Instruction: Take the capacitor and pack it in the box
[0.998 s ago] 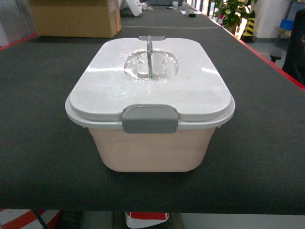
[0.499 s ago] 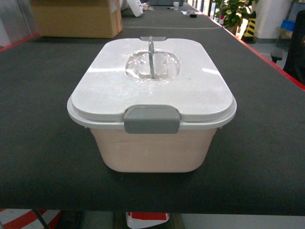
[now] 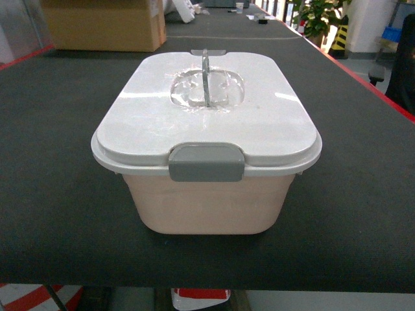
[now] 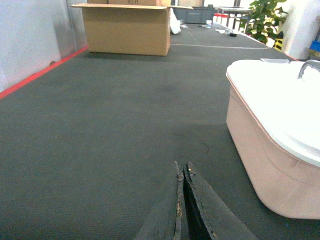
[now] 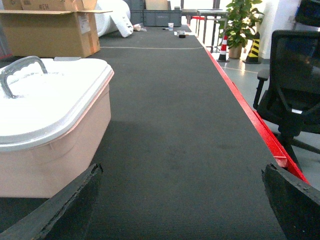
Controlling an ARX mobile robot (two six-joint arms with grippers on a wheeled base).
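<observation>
On the dark grey table mat point(image 3: 52, 194) right in front of me sits the pale pink rectangular plastic tub with rounded corners point(image 3: 206, 204), the box for this job. Its white lid point(image 3: 149, 116) is seated flat, the grey front latch point(image 3: 206, 162) is folded down over the rim, and the slim grey handle point(image 3: 205, 74) stands upright in its recess.

From my left wrist camera the box lies to the right of the left gripper point(image 4: 183, 200), near but not touching; the two black fingers are pressed together, holding nothing. From my right wrist camera the box lies to the left of the right gripper point(image 5: 182, 200), whose fingers are spread wide at the frame corners, also empty. Neither arm shows in the head view.

I can find no capacitor in any view, so I cannot say where it is. A brown cardboard carton point(image 4: 127, 27) stands well apart at the far end of the table.

My reading is that the task is at its end: the box is shut and nothing is held. The next move, I judge, calls for leaving the front latch and the lid shut, with both arms kept clear.
</observation>
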